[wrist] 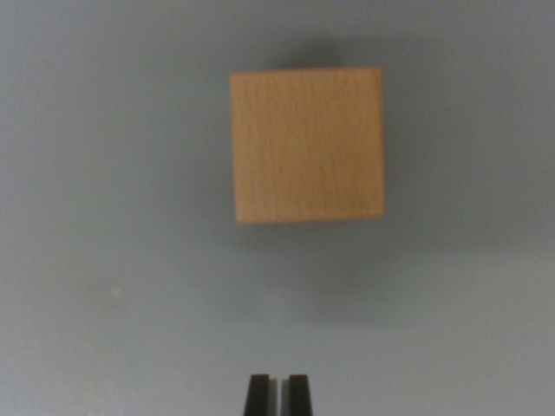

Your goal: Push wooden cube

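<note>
Gripper (277, 394) tips sit at bottom edge of wrist view, fingers nearly together with only a thin slit between, holding nothing. Cube (307, 144) lies straight ahead, above the tips in frame, slightly toward the wrist view's right, clearly apart, not touching. Flat on grey table (104, 286). Push likely goes forward, nudged right.

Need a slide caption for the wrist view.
Wrist view: hand nearly shut, short of the wooden cube on a grey surface, not touching.

gripper (277, 394) at bottom centre of wrist view; two dark fingertips (257, 394) nearly together, narrow slit between, gripping nothing.
</note>
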`<action>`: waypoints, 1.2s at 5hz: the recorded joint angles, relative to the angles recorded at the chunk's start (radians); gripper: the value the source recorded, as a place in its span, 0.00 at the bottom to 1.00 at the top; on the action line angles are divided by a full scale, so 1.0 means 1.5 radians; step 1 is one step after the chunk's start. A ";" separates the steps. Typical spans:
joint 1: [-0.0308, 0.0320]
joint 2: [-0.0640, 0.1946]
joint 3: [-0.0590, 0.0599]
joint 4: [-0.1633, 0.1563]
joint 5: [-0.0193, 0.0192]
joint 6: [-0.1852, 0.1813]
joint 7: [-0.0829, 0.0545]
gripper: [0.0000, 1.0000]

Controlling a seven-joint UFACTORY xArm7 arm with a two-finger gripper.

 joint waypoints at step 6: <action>-0.0040 0.013 -0.006 -0.038 -0.0057 -0.053 -0.003 0.00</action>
